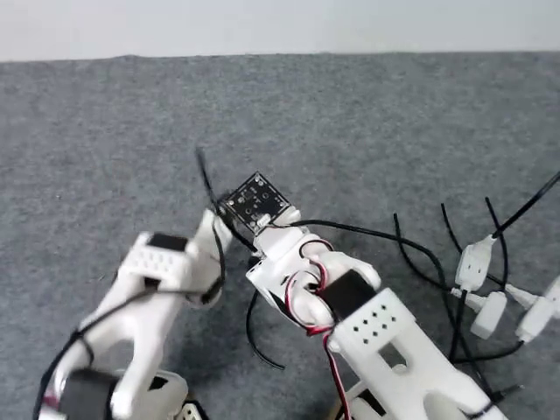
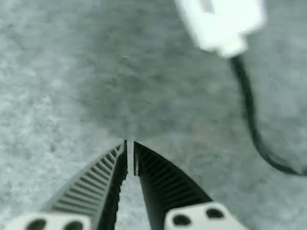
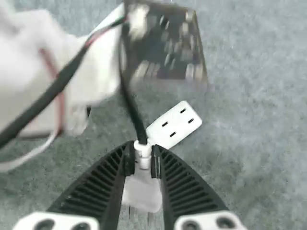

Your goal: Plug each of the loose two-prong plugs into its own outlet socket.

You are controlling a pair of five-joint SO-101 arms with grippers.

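Note:
My right gripper [image 3: 142,148] is shut on the neck of a white two-prong plug [image 3: 140,190]; its black cord [image 3: 130,103] runs away from the fingers and its prongs point back toward the wrist. Just beyond the fingertips a white outlet socket [image 3: 173,125] with two pairs of slots lies on the carpet. My left gripper [image 2: 129,143] is shut on nothing, low over bare carpet. Farther off lies a blurred white plug or socket piece [image 2: 218,21] with a black cord [image 2: 249,110]. In the high view two arms meet mid-table, and their bodies hide the fingers.
Grey carpet [image 1: 394,131] covers the table. Several white plugs and sockets [image 1: 477,262] with tangled black cords lie at the right edge. The other arm's wrist circuit board [image 3: 168,45] and red wires hang close over the socket. A black cord [image 1: 258,337] loops between the arm bases.

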